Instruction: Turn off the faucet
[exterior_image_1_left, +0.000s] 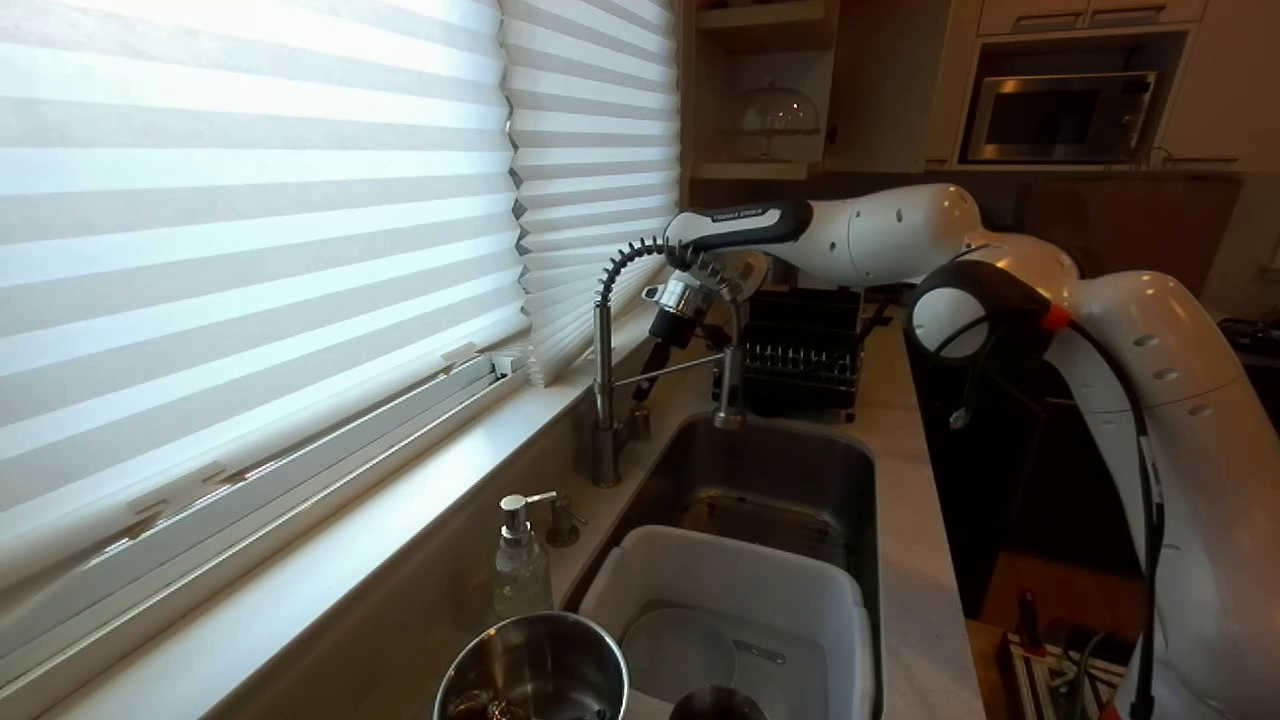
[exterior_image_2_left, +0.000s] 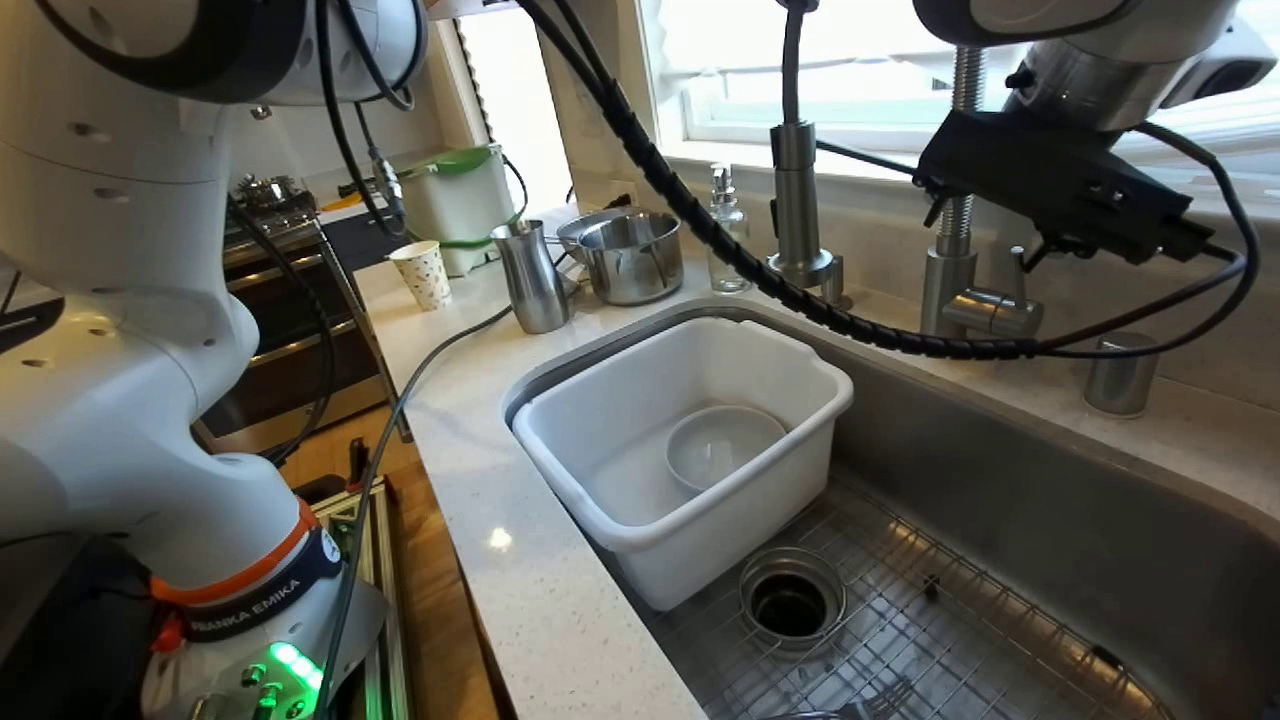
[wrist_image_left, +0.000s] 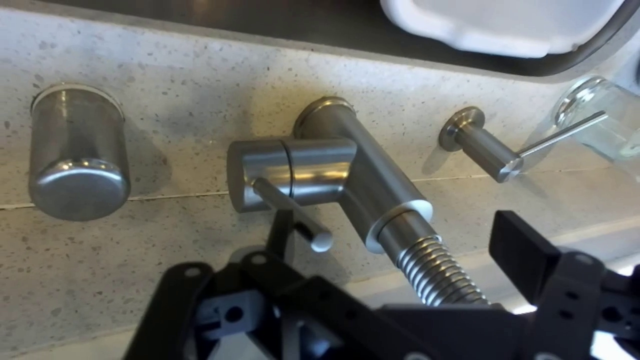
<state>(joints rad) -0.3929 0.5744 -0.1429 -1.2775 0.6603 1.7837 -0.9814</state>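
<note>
Plainly, the jaws stand spread apart; the lever (wrist_image_left: 292, 214) of the faucet (wrist_image_left: 374, 175) shows near one fingertip (wrist_image_left: 281, 232), contact unclear.

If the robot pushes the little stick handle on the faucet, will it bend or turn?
The handle looks like metal, so it probably won't bend. It'll likely turn instead, because a seam rings the barrel it sticks out of. It looks round and smooth, so the gripper might slip.

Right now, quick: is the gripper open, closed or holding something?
Gripper: open, holding nothing; whether it touches the faucet lever cannot be told.
</note>
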